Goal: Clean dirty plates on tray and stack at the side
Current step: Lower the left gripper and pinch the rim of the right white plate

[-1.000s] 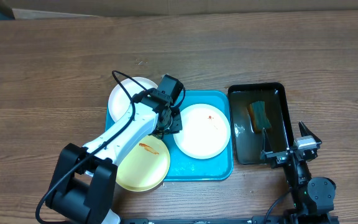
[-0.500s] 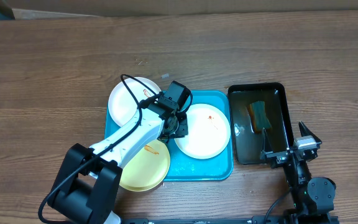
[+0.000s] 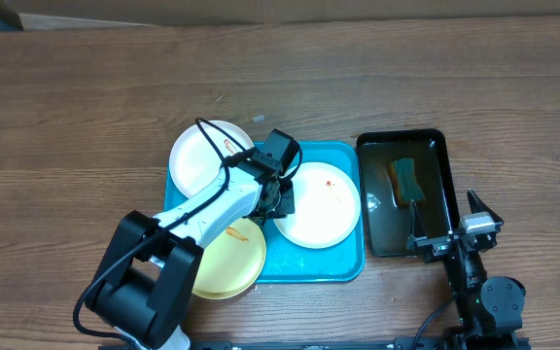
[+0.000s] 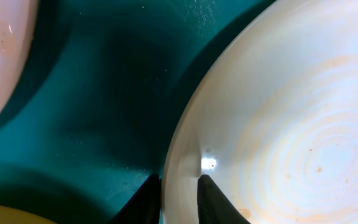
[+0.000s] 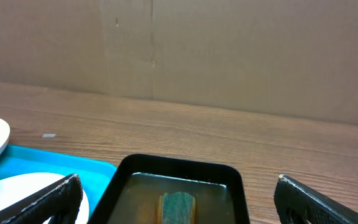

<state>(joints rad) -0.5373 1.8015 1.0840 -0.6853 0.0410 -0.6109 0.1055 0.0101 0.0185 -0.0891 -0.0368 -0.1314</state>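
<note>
closing on the white plate (image 4: 278, 124) by its rim, left jaws not yet clamped; right jaws apart.

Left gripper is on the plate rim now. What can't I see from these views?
Overhead: fingertips of the left gripper, hidden under its wrist; part of the yellow plate, under the arm.
Left wrist: red smear on the white plate between the jaws, outside the frame.
Right wrist: the sponge, cut by the bottom edge.
</note>
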